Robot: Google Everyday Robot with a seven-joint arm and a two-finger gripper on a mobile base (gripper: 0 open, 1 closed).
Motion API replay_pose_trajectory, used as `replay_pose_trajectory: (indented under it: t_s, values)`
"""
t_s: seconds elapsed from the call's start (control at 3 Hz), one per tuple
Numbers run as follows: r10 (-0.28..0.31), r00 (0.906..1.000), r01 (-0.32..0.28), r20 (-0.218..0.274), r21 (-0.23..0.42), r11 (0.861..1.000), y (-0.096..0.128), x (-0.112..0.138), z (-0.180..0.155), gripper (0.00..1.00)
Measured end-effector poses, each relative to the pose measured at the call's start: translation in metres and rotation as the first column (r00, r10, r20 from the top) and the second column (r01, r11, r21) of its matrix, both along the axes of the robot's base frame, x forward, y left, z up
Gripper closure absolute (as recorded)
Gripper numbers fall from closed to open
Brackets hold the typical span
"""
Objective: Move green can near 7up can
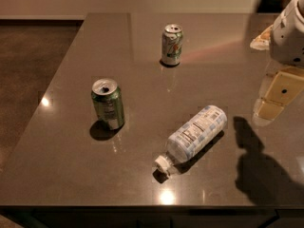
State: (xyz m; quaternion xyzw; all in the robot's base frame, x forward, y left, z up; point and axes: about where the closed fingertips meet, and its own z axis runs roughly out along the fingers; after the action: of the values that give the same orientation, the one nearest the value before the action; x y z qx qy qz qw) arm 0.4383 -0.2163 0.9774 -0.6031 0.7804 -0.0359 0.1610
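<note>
Well right of green can, gripper hovers above table.

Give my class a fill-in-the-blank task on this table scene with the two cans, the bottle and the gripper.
1. The green can stands ___ on the table.
2. The bottle lies on its ___.
3. The 7up can is ___ from the camera than the green can.
4. The gripper is at the view's ___ edge, touching neither can.

Missing words: upright; side; farther; right.
</note>
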Motion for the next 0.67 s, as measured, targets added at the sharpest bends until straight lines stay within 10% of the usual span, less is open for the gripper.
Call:
replay_pose_trajectory:
  t_s: [0.67]
  values:
    - [0.033,0.9993,-0.034,0.014,0.061,0.998,0.022,0.012,0.000,0.00]
